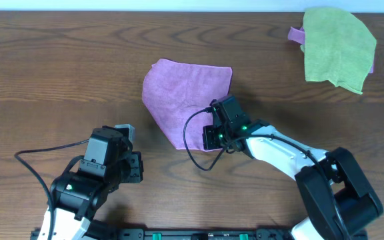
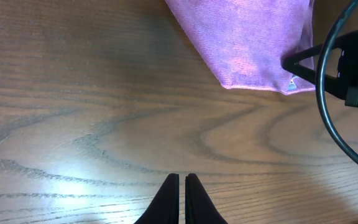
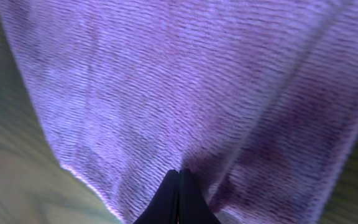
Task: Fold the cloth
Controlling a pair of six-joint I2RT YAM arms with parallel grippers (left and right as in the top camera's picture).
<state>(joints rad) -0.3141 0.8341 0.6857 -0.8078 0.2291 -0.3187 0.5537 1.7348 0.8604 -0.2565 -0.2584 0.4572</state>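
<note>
Your right fingers [image 3: 179,186] are clenched flat together on a pinch of the purple cloth [image 3: 185,81]. The right wrist view shows creases in the terry running in toward the tips. That view shows little else, only pile and a sliver of desk [image 3: 5,162] at lower left. It does not tell you where on the cloth the grip sits.

The left wrist view does: a dark fingertip meets the cloth just beside its near corner, by the hemmed edge, with a small tag showing there. A black cable [image 2: 328,106] loops in front of it.

Your left fingers [image 2: 176,183] are pressed shut too, with nothing between them, and hover over bare wood grain well short of the cloth.

Only the overhead view gives the whole layout. The cloth lies about mid-desk, one straight side facing the far edge, tapering to a short, blunt side toward the near edge. The right wrist covers one end of that short side from above, so the grip itself is hidden there. The left arm sits back by the near edge on the left side, apart from the cloth.

Up in the far right corner a lime-green cloth [image 1: 339,47] lies rumpled, with a purple scrap [image 1: 297,33] poking out beside it; neither wrist view catches these.
</note>
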